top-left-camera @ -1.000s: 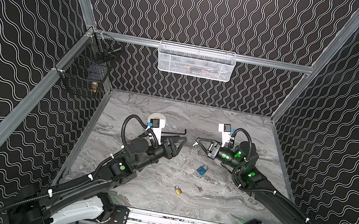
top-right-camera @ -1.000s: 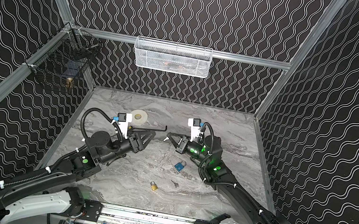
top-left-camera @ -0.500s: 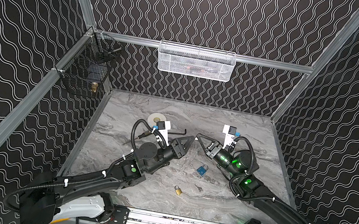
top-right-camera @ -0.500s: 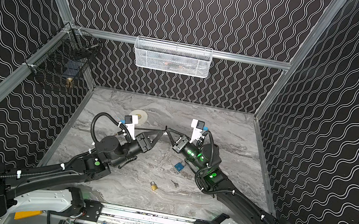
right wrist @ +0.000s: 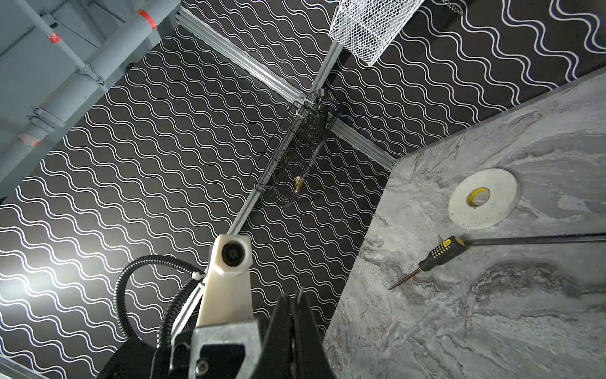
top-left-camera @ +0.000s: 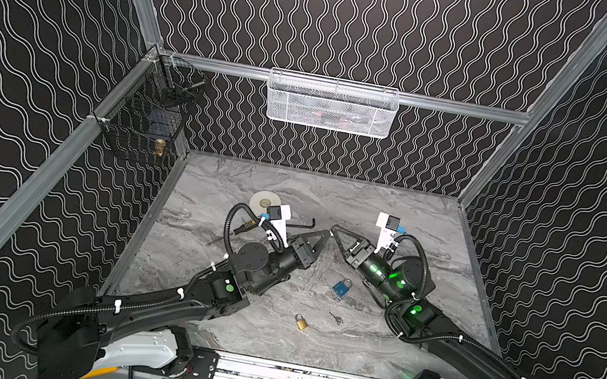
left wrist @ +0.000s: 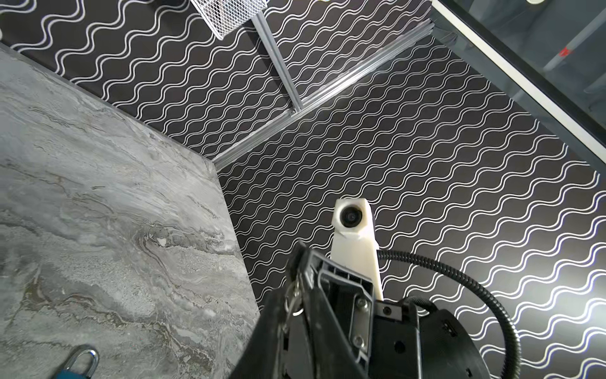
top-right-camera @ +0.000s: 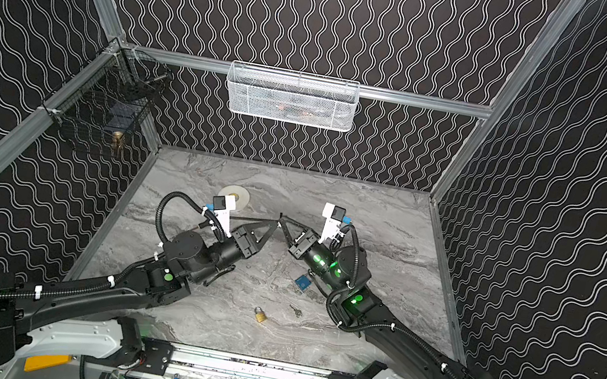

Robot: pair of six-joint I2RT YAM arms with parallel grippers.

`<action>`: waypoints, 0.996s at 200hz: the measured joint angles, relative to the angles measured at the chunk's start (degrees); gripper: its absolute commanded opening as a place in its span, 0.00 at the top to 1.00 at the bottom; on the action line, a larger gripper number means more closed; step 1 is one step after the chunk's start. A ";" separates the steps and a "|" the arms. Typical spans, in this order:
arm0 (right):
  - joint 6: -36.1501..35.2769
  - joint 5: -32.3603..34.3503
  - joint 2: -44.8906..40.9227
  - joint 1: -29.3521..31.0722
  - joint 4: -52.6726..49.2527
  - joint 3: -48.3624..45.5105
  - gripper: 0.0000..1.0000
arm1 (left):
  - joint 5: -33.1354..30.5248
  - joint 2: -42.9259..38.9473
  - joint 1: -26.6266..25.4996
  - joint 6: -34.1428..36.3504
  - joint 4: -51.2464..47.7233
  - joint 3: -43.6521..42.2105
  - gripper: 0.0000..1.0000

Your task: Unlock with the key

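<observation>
My two grippers meet tip to tip in the air over the middle of the table. In both top views the left gripper [top-left-camera: 327, 234] [top-right-camera: 277, 223] touches the right gripper [top-left-camera: 333, 228] [top-right-camera: 281, 216]. In the left wrist view a small key [left wrist: 292, 300] on a wire ring sits between the nearly closed fingers of my left gripper [left wrist: 295, 293], right at the right gripper's tip. The right gripper [right wrist: 293, 297] is shut in its wrist view, a thin sliver showing at its tip. A blue padlock [top-left-camera: 340, 288] [left wrist: 78, 364] and a brass padlock [top-left-camera: 302, 322] lie on the table below.
A second loose key [top-left-camera: 335, 317] lies between the padlocks. A tape roll [top-left-camera: 264, 201], a screwdriver [right wrist: 436, 254] and a black hex key [top-left-camera: 304, 222] lie behind the left arm. A white mesh basket [top-left-camera: 331, 105] and a black wire basket [top-left-camera: 145, 120] hang on the walls.
The left arm swung in toward the middle until the gripper tips met. The left jaws went from half open to slightly open round the key; the right jaws stayed shut.
</observation>
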 measured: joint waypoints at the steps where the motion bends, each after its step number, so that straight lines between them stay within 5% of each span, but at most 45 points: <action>1: 0.00 0.02 -0.02 0.02 0.00 -0.02 1.00 | -0.02 0.00 0.00 0.00 0.00 -0.02 0.83; 76: -0.22 1.27 -0.57 0.26 0.31 -0.81 1.00 | -1.84 -0.44 -0.04 0.00 -0.37 -0.46 0.94; 137: -0.48 1.99 0.37 0.24 1.64 -0.76 1.00 | -1.18 1.33 -0.04 0.02 -0.09 0.90 0.86; 199: -0.39 3.17 0.26 0.17 2.86 -0.96 1.00 | -0.44 2.62 -0.04 0.04 1.75 1.42 1.00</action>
